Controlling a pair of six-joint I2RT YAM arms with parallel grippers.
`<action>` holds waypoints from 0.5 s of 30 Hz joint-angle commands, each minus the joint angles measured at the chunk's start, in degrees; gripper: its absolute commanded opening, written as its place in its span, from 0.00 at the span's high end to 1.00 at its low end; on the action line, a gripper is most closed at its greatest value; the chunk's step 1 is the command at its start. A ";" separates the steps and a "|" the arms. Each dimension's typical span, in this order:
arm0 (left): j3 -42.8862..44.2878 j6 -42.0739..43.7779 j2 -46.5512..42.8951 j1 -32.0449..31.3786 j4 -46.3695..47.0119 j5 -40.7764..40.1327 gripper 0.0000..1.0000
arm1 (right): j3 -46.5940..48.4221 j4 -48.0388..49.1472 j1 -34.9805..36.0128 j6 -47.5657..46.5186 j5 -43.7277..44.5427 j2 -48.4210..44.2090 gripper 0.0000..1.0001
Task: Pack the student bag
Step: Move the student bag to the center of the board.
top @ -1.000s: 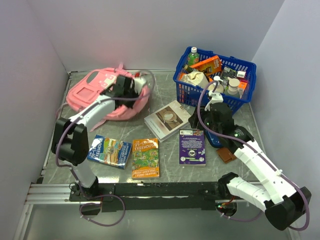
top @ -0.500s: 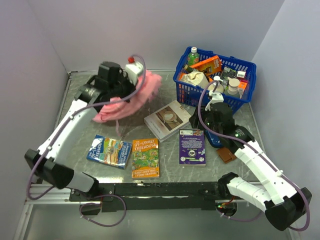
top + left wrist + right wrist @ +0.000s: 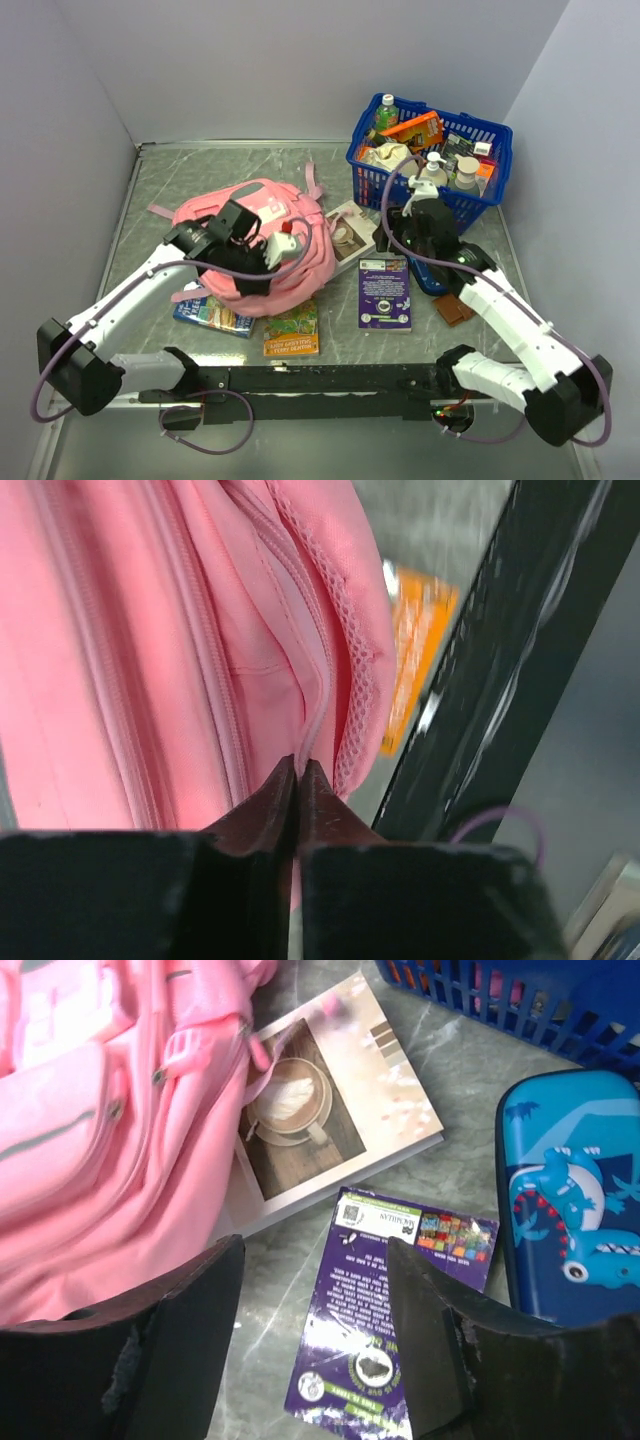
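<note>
student bag (image 3: pixel 262 245) lies on the desk (image 3: pixel 200 180), centre-left in the top view, slumped flat with straps sticking out at the upper right and the left.

left hand (image 3: pixel 298 775): jaws fully closed, tips pinching a fold of pink fabric by a zip seam and mesh edge of the bag. in the top view it sits on the bag's lower right part, arm coming in from the lower left.

right hand (image 3: pixel 305 1350): jaws spread wide with nothing between them, hovering over the purple book (image 3: pixel 385 1330), not touching it. fingers (image 3: pixel 170 1340) frame the book's lower end in the wrist view.

bag overlaps three books:
- the coffee-cover book (image 3: pixel 330 1125), left part under the bag, one pink strap across the cover
- the orange book (image 3: pixel 292 330), upper part covered
- the blue book (image 3: pixel 205 312), upper part covered

purple book lies clear of the bag, just below the coffee-cover book. blue pencil case (image 3: pixel 570 1200) is to its right, partly under the right arm in the top view. small brown item (image 3: pixel 453 309) is lower right of it. blue basket (image 3: pixel 375 185) sits upper right, full of bottles and packets.
</note>
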 commanded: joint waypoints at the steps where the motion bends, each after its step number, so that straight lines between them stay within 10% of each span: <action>1: -5.26 11.94 -4.20 -0.24 -8.33 1.93 0.85 | 3.23 5.61 0.07 -2.34 -0.76 6.17 0.29; 5: -9.06 13.09 -8.67 -0.15 -8.61 0.97 0.43 | 6.21 12.18 0.16 -5.32 -6.56 13.11 0.23; 15: -4.41 1.41 -7.47 11.60 9.31 -10.47 0.14 | 16.59 17.47 3.67 -19.47 -11.50 29.82 0.21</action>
